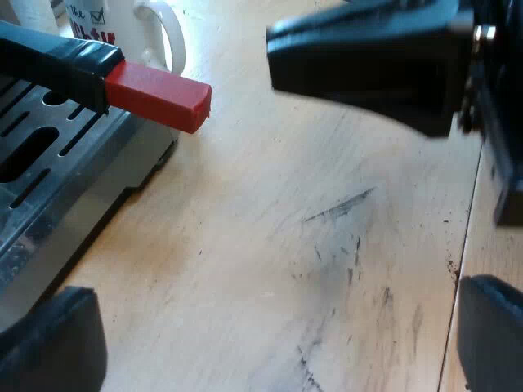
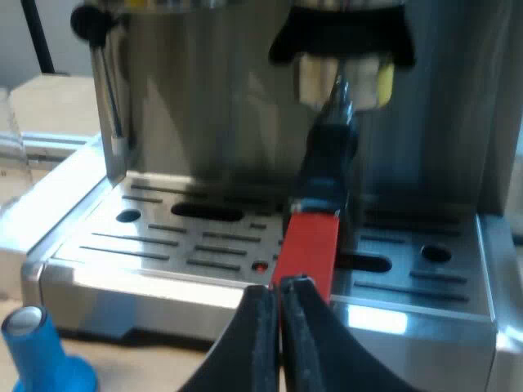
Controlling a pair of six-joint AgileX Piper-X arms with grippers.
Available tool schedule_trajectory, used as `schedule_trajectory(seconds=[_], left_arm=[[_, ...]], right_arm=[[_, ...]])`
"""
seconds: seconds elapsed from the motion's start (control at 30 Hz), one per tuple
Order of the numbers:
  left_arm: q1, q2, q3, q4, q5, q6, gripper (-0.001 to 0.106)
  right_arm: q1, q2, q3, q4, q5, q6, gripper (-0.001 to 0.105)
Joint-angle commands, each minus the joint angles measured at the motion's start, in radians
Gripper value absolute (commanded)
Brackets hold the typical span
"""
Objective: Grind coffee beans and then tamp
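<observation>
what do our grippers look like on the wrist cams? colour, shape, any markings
Left gripper: two matte black fingers with rounded, blocky ends. Right gripper: two black fingers curving up to slim tips, slightly lighter along the inner edges. No markings visible on either.

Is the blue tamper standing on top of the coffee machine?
No, the blue tamper stands down on the table, in front of the espresso machine.

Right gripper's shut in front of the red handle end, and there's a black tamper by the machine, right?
Not quite. The right wrist view shows the tamper by the machine is blue, not black. The right gripper is indeed shut in front of the red handle end.
</observation>
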Motion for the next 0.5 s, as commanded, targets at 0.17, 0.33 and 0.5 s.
schedule_trajectory(seconds=[0.17, 0.33, 0.5], left_arm=[[-0.002, -0.052, -0.024, 0.015, 0.014, 0.007, 0.088], [-0.002, -0.140, -0.025, 0.045, 0.014, 0.007, 0.088], [-0.002, -0.177, -0.025, 0.058, 0.014, 0.007, 0.088]], right_arm=[[0.002, -0.107, -0.008, -0.005, 0.011, -0.083, 0.012], [0.002, -0.179, -0.008, -0.005, 0.007, -0.091, 0.041], [0.002, -0.222, -0.015, -0.004, 0.000, -0.096, 0.056]])
